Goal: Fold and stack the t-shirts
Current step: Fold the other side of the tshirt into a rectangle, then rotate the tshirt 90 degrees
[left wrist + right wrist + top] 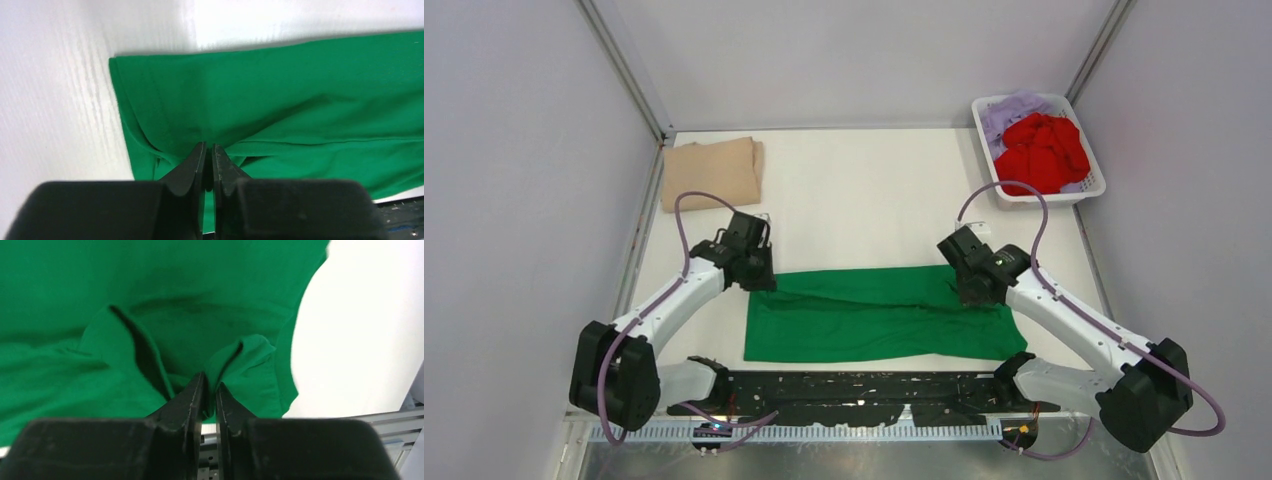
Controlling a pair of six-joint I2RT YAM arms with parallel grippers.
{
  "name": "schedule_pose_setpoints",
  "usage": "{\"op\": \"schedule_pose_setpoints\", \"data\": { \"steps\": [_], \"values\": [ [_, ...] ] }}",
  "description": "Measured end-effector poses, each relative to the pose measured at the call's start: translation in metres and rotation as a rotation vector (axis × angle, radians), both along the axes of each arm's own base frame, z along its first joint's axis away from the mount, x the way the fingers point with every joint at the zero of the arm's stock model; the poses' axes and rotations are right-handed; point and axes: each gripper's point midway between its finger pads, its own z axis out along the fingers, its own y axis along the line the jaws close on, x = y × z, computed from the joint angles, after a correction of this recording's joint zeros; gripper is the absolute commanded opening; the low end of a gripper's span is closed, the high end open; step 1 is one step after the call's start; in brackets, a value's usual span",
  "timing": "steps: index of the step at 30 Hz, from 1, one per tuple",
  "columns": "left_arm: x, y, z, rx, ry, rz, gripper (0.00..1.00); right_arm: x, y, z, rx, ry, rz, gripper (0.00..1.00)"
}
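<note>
Green t-shirt (874, 318) at lower centre is pinched in the closed left gripper (209, 146) and right gripper (210, 380); uneven lifting could slip either thin fold.

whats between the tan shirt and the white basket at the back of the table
Only bare white table, seen in the top external view. The tan shirt and basket sit at opposite sides; the green shirt lies nearer.
</note>
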Motion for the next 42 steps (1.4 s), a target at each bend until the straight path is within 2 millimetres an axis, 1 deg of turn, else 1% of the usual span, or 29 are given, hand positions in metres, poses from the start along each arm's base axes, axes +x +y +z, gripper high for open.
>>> {"op": "schedule_pose_setpoints", "data": {
  "steps": [1,2,4,5,6,8,9,10,11,12,13,14,15,17,19,21,23,25,27,28,30,33,35,37,39,42],
  "values": [
    [-0.002,0.003,-0.003,0.008,0.008,0.016,0.28,-0.006,0.002,-0.006,0.009,0.025,0.011,0.27],
    [-0.005,0.005,-0.005,0.016,0.017,0.026,0.4,-0.011,0.004,-0.01,0.016,0.047,0.02,0.3],
    [-0.013,0.011,-0.009,0.033,0.037,0.05,0.56,-0.029,0.011,-0.022,0.044,0.121,0.047,0.44],
    [-0.018,0.013,-0.008,0.033,0.043,0.061,0.62,-0.036,0.014,-0.026,0.058,0.149,0.055,0.52],
    [-0.024,0.015,-0.007,0.028,0.044,0.077,0.68,-0.045,0.018,-0.029,0.078,0.176,0.067,0.55],
    [-0.034,0.017,-0.001,0.011,0.037,0.104,0.83,-0.062,0.022,-0.032,0.124,0.216,0.076,0.6],
    [-0.04,0.019,0.003,0.003,0.031,0.114,0.94,-0.068,0.023,-0.029,0.149,0.222,0.078,0.64],
    [-0.046,0.021,0.007,-0.005,0.026,0.126,0.99,-0.073,0.025,-0.025,0.18,0.215,0.083,0.74],
    [-0.05,0.022,0.01,-0.012,0.021,0.134,0.99,-0.075,0.026,-0.021,0.207,0.199,0.084,0.8],
    [-0.055,0.024,0.014,-0.017,0.012,0.141,1.0,-0.077,0.027,-0.014,0.243,0.172,0.087,0.93],
    [-0.057,0.025,0.018,-0.023,0.002,0.15,0.99,-0.078,0.028,-0.008,0.271,0.145,0.092,0.99],
    [-0.059,0.026,0.02,-0.027,-0.007,0.152,1.0,-0.078,0.028,0.0,0.299,0.109,0.1,0.97],
    [-0.059,0.026,0.023,-0.036,-0.018,0.155,0.99,-0.077,0.028,0.004,0.311,0.092,0.093,0.96],
    [-0.057,0.019,0.027,-0.072,-0.033,0.144,1.0,-0.07,0.028,0.017,0.345,0.007,0.082,0.95],
    [-0.05,0.004,0.031,-0.144,-0.039,0.119,1.0,-0.058,0.029,0.028,0.377,-0.087,0.061,0.95],
    [-0.039,-0.016,0.035,-0.223,-0.038,0.081,1.0,-0.04,0.034,0.038,0.414,-0.18,0.043,0.95],
    [-0.029,-0.032,0.036,-0.278,-0.024,0.046,0.99,-0.024,0.04,0.041,0.432,-0.231,0.028,0.95],
    [-0.019,-0.048,0.032,-0.323,0.001,0.011,1.0,-0.004,0.041,0.036,0.414,-0.245,-0.007,0.95],
    [-0.013,-0.061,0.024,-0.354,0.037,-0.013,0.99,0.014,0.041,0.024,0.392,-0.232,-0.048,0.96],
    [-0.013,-0.064,0.019,-0.361,0.057,-0.017,1.0,0.024,0.04,0.015,0.386,-0.221,-0.068,0.95],
    [-0.013,-0.069,0.007,-0.369,0.094,-0.024,1.0,0.033,0.04,-0.012,0.395,-0.167,-0.09,0.96],
    [-0.021,-0.067,-0.014,-0.35,0.149,-0.014,1.0,0.028,0.041,-0.047,0.407,-0.064,-0.089,0.96],
    [-0.028,-0.061,-0.027,-0.32,0.18,0.004,1.0,0.024,0.05,-0.058,0.435,-0.009,-0.05,0.95],
    [-0.033,-0.054,-0.036,-0.287,0.196,0.021,1.0,0.022,0.06,-0.061,0.473,0.019,-0.001,0.95],
    [-0.033,-0.051,-0.037,-0.27,0.192,0.031,1.0,0.017,0.072,-0.058,0.523,0.045,0.061,0.96],
    [-0.032,-0.046,-0.038,-0.242,0.181,0.044,1.0,0.002,0.085,-0.053,0.587,0.077,0.138,0.95]
  ]
}}
